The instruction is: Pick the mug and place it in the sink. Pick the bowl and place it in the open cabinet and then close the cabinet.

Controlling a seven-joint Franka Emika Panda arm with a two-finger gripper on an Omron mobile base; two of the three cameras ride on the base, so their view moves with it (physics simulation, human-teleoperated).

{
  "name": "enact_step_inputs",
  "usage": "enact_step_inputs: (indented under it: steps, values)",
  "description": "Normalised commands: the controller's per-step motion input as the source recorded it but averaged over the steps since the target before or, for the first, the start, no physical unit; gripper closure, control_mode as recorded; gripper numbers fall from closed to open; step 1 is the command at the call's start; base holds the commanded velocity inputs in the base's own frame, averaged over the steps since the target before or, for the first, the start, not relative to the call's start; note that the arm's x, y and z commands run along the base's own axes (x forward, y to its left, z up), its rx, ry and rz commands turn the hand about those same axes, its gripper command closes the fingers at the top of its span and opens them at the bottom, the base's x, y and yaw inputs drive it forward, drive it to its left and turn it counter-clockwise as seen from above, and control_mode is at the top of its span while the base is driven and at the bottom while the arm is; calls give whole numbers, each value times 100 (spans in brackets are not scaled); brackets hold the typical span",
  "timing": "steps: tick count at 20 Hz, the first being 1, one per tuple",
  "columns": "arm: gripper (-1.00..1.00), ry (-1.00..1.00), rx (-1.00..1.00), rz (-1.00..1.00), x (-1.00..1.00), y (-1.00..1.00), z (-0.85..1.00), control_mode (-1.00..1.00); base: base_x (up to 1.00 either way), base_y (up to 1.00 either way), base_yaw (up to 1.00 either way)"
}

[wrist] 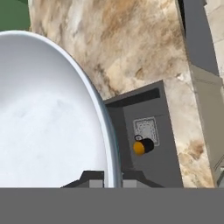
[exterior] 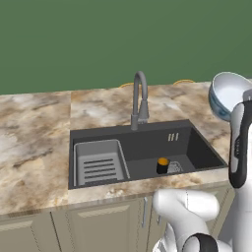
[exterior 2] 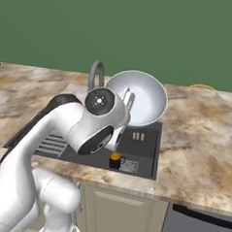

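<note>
At the left end of the sink (exterior: 197, 142), the slotted tray insert (exterior: 98, 162) is seated, light grey and ribbed against the dark, matte rectangular basin. Behind the basin's back edge, at its middle, the grey gooseneck faucet (exterior: 139, 98) is mounted, its smooth curved spout arched over the basin so that water would fall inside it. Toward the front right corner of the basin floor, just beside the drain grate, the mug (exterior: 163, 165) is found: a small black cylinder with an orange inside, standing upright. Since it is already within the basin, the first half of the task is judged done.

Further right, the bowl (exterior: 227, 94) is held in the air above the right end of the sink and the marbled brown countertop (exterior: 34, 128), tipped steeply so that its smooth, glossy white inside is turned toward the cameras; a bluish tone is seen along its outer wall. It is carried this way because the gripper (wrist: 113, 178) is clamped on its thin rim, one dark finger on each side of the wall, as the hand view shows. The bowl is thus judged to be in transit toward the cabinet.
</note>
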Motion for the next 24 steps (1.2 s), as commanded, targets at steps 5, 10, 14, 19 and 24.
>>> enact_step_inputs:
  steps: [5, 10, 14, 19, 24]
  values:
    - [100, 28, 0, 8, 0, 45, 34, -100, 0, 0, 0]
    - [100, 7, -3, 9, 0, 28, 42, -100, 0, 0, 0]
    - [100, 7, -1, 14, -11, 29, 24, -100, 0, 0, 0]
    - [100, 5, 0, 18, -5, 37, 4, -100, 0, 0, 0]
    - [100, 2, -1, 13, -2, 23, 4, -100, 0, 0, 0]
